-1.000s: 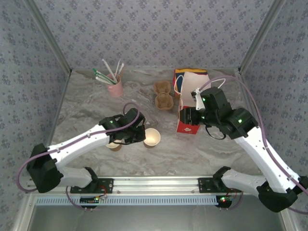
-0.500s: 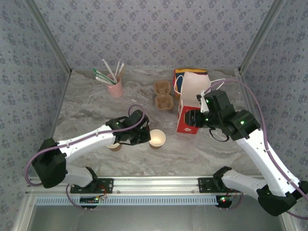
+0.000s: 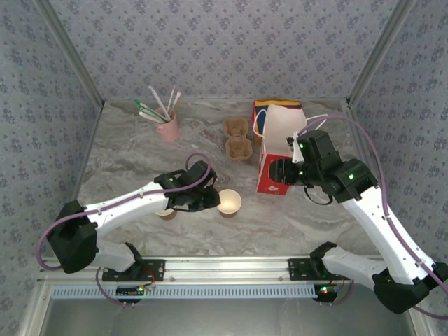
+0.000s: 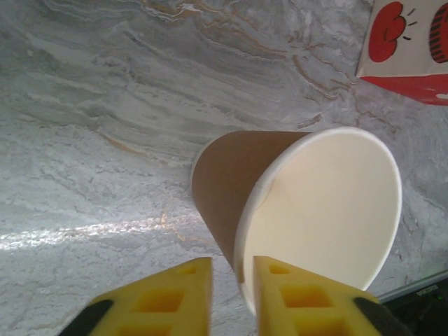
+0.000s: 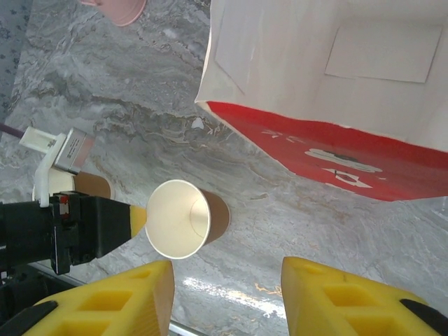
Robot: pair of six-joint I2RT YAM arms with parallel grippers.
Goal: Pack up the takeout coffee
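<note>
Behind the left fingers (image 4: 196, 287), half hidden, sits the probable coffee (image 3: 166, 213); those fingers straddle the lidless cup (image 4: 308, 210) at its rim, grip unclear; right fingers (image 5: 150, 287) gape empty; coffee looks light, crushable; hold mid-wall, gently.

Bright, even light; pale glare on table (image 4: 84, 234).

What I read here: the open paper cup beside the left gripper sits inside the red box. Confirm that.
Not inside. The open paper cup beside the left gripper sits on the marble table, outside the red box and apart from it. The top external view shows this.
</note>
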